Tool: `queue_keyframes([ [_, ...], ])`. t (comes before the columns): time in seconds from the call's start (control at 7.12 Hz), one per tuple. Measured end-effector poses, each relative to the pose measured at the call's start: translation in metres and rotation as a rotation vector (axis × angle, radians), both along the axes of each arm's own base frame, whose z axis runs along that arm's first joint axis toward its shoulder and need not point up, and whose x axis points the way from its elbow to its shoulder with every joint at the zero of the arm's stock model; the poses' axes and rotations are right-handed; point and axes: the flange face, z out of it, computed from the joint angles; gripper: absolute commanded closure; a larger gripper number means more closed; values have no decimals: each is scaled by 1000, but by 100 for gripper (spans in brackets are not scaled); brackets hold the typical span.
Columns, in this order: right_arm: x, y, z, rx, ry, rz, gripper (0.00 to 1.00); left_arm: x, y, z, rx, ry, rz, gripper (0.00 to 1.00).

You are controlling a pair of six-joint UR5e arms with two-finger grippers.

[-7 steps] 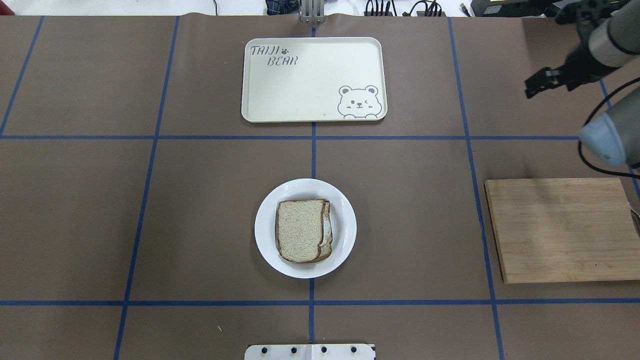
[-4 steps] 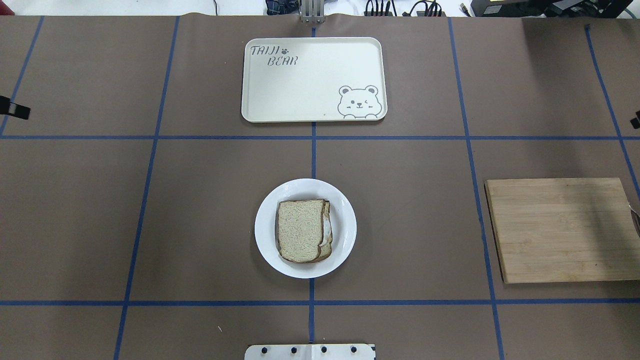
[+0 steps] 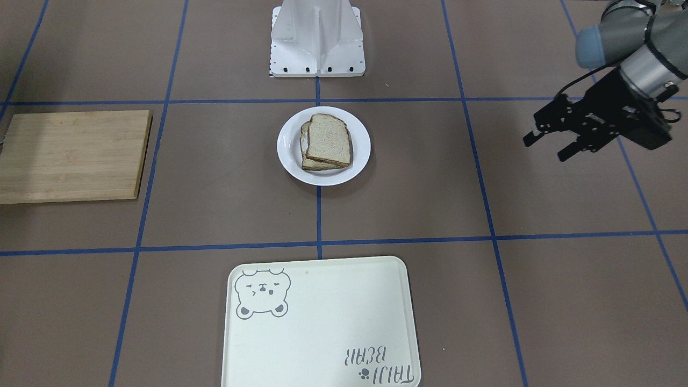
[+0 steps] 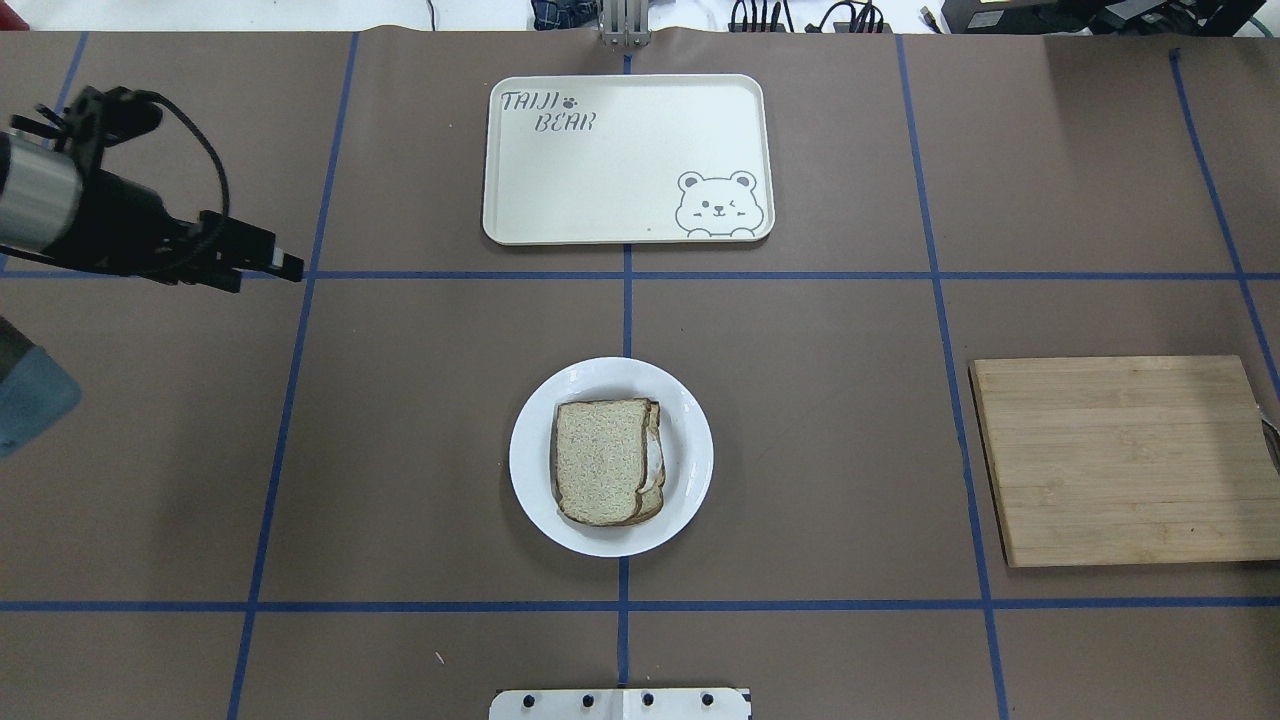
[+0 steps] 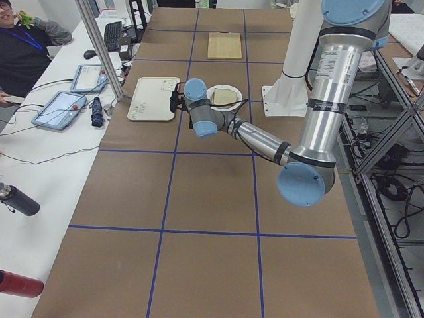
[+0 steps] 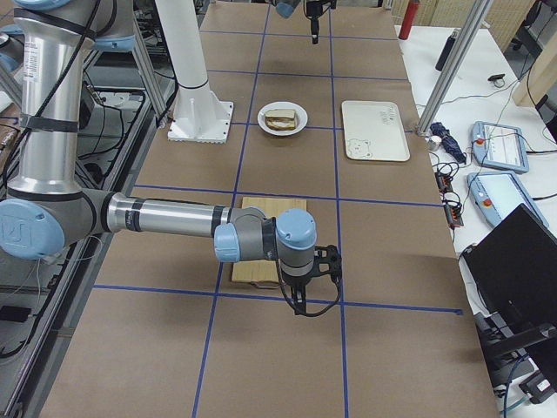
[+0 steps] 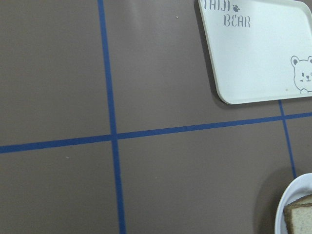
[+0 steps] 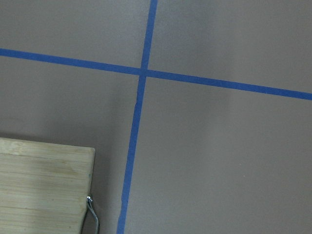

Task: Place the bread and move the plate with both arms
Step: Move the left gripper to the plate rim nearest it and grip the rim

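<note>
The bread (image 4: pixel 598 460) lies on top of another slice on the white plate (image 4: pixel 690 500) at the table's middle; a white edge of egg shows between the slices. Both also show in the front view, the bread (image 3: pixel 329 140) on the plate (image 3: pixel 290 161). My left gripper (image 4: pixel 262 272) hovers open and empty over the table's left part, far left of the plate; the front view shows its gripper (image 3: pixel 544 150) with fingers apart. My right gripper (image 6: pixel 305 300) shows only in the right side view, beyond the cutting board's outer end; it is open and empty.
A cream bear tray (image 4: pixel 628 158) lies at the far middle, also in the left wrist view (image 7: pixel 258 48). A wooden cutting board (image 4: pixel 1125 460) lies at the right. The white pedestal base (image 3: pixel 317 37) stands on the near side of the plate. Blue tape lines cross the brown table.
My right arm has left the overhead view at the right. My left arm has come in from the left edge, its gripper now further over the table. Plate and bread have not moved.
</note>
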Motion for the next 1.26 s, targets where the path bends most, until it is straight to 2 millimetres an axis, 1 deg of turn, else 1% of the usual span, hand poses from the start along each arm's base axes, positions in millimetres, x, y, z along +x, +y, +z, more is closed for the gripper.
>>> queue_keyframes([
  [0.14, 2, -1, 1, -4, -1, 6, 0, 48, 11, -14, -12, 23, -12, 2],
  [0.28, 3, -4, -1, -5, -3, 9, 0, 95, 27, -21, -15, 52, -22, 2],
  [0.42, 3, -12, -7, -13, -5, 13, 0, 130, 42, -24, -23, 93, -26, 2],
  [0.56, 3, -25, -18, -37, -6, 21, 0, 151, 56, -26, -35, 138, -21, 2],
  [0.7, 3, -38, -30, -57, -5, 26, 0, 160, 66, -24, -49, 169, -16, 3],
  [0.84, 3, -46, -36, -66, -5, 28, 0, 172, 79, -21, -66, 190, -18, 9],
  [1.12, 3, -52, -40, -66, -5, 29, 0, 210, 118, -8, -79, 245, -17, 22],
  [1.26, 3, -55, -43, -63, -5, 29, 0, 219, 129, -4, -102, 272, -14, 34],
])
